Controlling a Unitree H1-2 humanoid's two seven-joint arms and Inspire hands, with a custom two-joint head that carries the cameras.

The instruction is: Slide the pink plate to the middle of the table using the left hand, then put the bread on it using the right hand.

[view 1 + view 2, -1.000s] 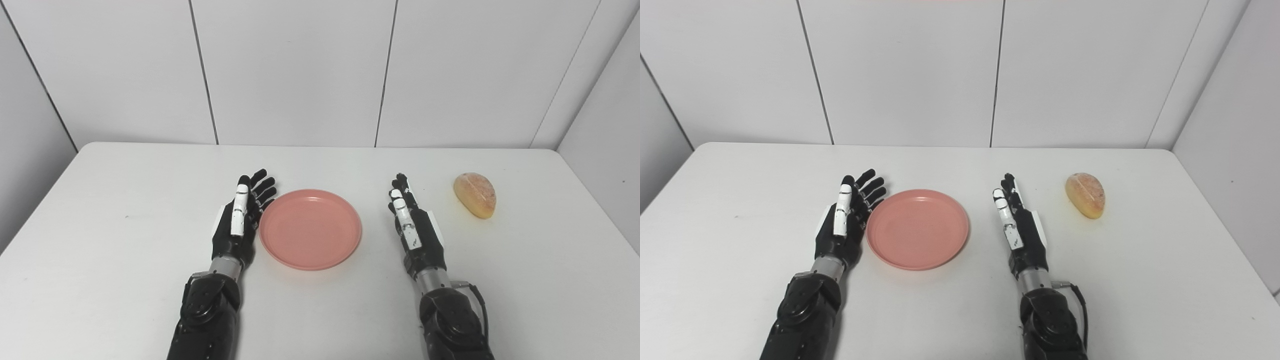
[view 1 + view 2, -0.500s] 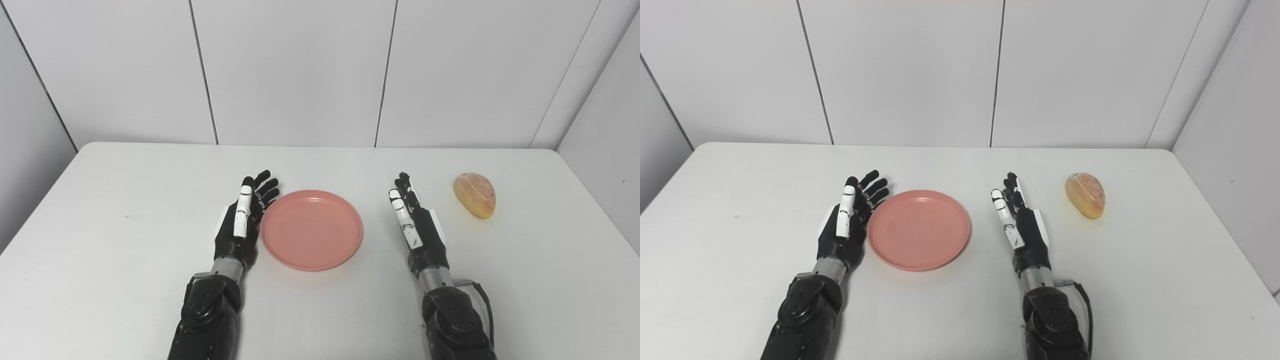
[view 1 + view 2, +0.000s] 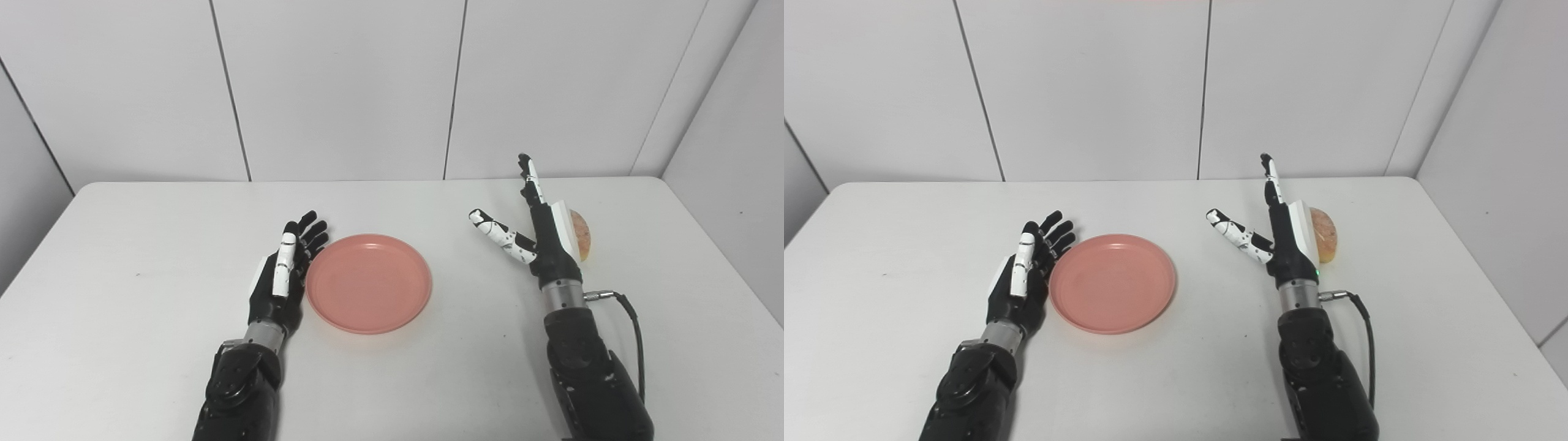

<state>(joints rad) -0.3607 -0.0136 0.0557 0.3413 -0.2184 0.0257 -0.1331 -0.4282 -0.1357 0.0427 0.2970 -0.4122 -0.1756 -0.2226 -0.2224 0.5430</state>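
1. Near the middle of the white worktop (image 3: 122,257) lies the one pink plate (image 3: 369,283), flat and bare, nothing on it.
2. Just left of the plate rests the left robot hand (image 3: 283,275), palm turned toward the plate, its fingers spread apart and holding nothing; the fingertips are at the plate's rim, and I cannot tell whether they touch it.
3. To the right of the plate, well apart from it, the right robot hand (image 3: 539,229) is raised above the worktop, fingers pointing up toward the wall and thumb (image 3: 499,231) splayed out to the left; it is wide open and grips nothing.
4. One bread roll (image 3: 1324,234) lies on the worktop on the far side of the right robot hand, well apart from the plate.
5. What is alike in both views: each shows only a narrow part of the golden, speckled bread to the right of the white back of the hand.
6. Whether the right robot hand touches the bread cannot be told from either view.
7. Count: one plate, one bread, two robot hands, one black cable (image 3: 634,331) looping from the right wrist down beside the forearm.
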